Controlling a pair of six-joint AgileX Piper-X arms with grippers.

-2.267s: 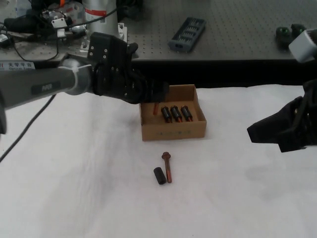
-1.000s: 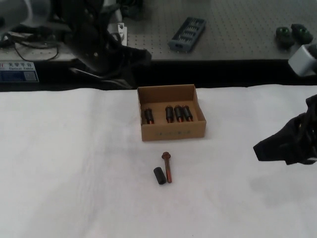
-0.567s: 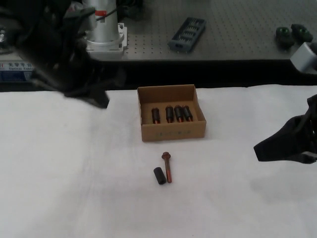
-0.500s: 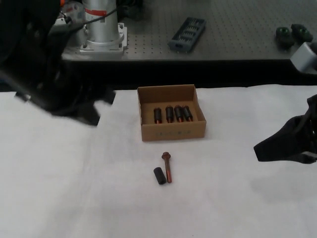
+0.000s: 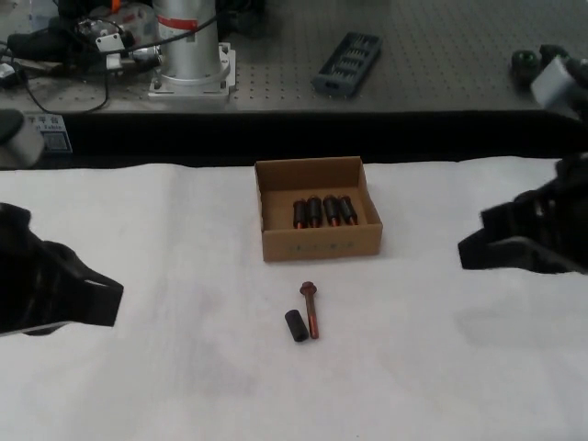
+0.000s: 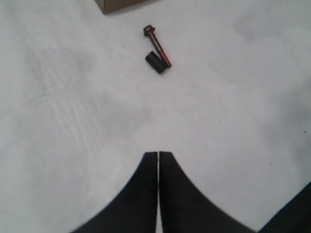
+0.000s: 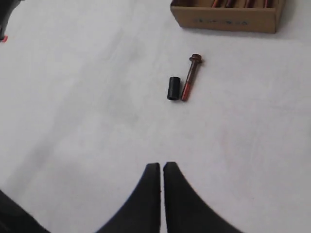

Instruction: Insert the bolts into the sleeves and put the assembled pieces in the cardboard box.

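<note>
We saw left hand (image 6: 158, 154) drawn back from cardboard box (image 5: 322, 242), closed empty, right hand (image 7: 161, 165) closed too, bolt (image 5: 311, 310) beside sleeve (image 5: 294, 325).

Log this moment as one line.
box: four assembled pieces | bolt beside sleeve, loose on cloth | left gripper: shut, empty | right gripper: shut, empty

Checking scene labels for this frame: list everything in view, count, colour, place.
cloth: 1, white, covering the bench
cardboard box: 1, brown, middle of the cloth
assembled pieces: 4, black and reddish, side by side inside the cardboard box
bolt: 1, reddish-brown, on the cloth in front of the box
sleeve: 1, black, beside the bolt
rack: 1, dark, far table
metal post: 1, silver, far table
left gripper: 1, black, shut, over bare cloth
right gripper: 1, black, shut, over bare cloth
</note>
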